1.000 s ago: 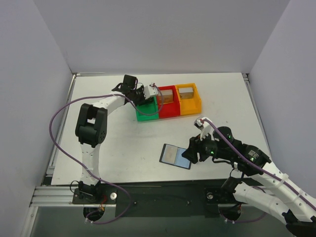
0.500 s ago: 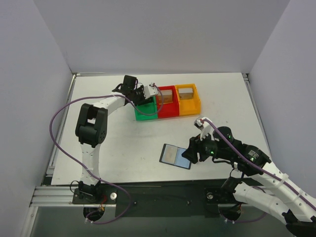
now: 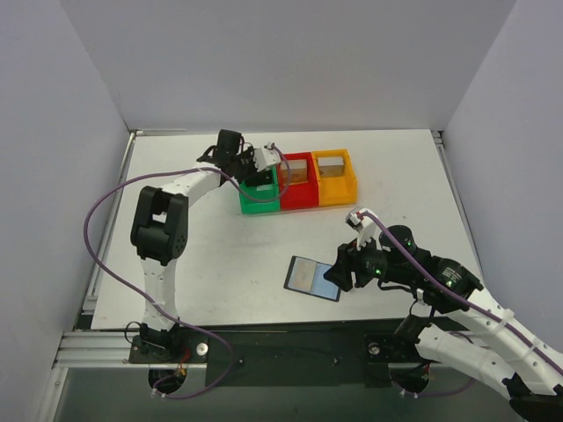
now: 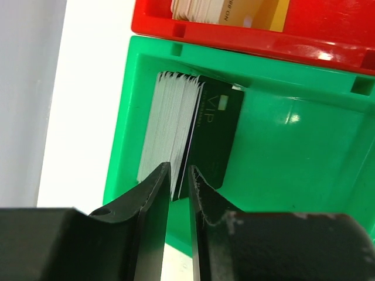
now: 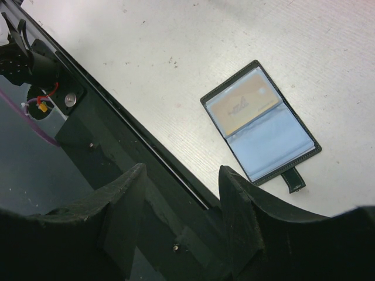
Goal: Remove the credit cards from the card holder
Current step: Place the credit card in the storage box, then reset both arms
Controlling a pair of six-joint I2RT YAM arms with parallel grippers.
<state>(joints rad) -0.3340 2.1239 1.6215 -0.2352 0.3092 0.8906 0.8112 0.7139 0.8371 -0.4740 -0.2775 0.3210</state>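
Observation:
The black card holder (image 3: 313,279) lies open and flat near the table's front edge. In the right wrist view the card holder (image 5: 261,126) shows a tan card (image 5: 243,107) in one clear sleeve and a pale blue sleeve beside it. My right gripper (image 3: 339,274) hovers just right of it, and this gripper (image 5: 181,170) is open with nothing between its fingers. My left gripper (image 3: 264,167) hangs over the green bin (image 3: 260,206). Its jaws (image 4: 180,170) stand a narrow gap apart above a stack of cards (image 4: 167,117) that ends in a black VIP card (image 4: 217,129).
A red bin (image 3: 299,199) and an orange bin (image 3: 339,190) stand in a row right of the green one, each with cards inside. The red bin's cards (image 4: 205,9) show in the left wrist view. A black rail runs along the table's front edge (image 5: 146,146).
The left gripper's jaws have parted a little over the green bin, and its wrist has shifted slightly back. The right arm and the card holder have not moved.

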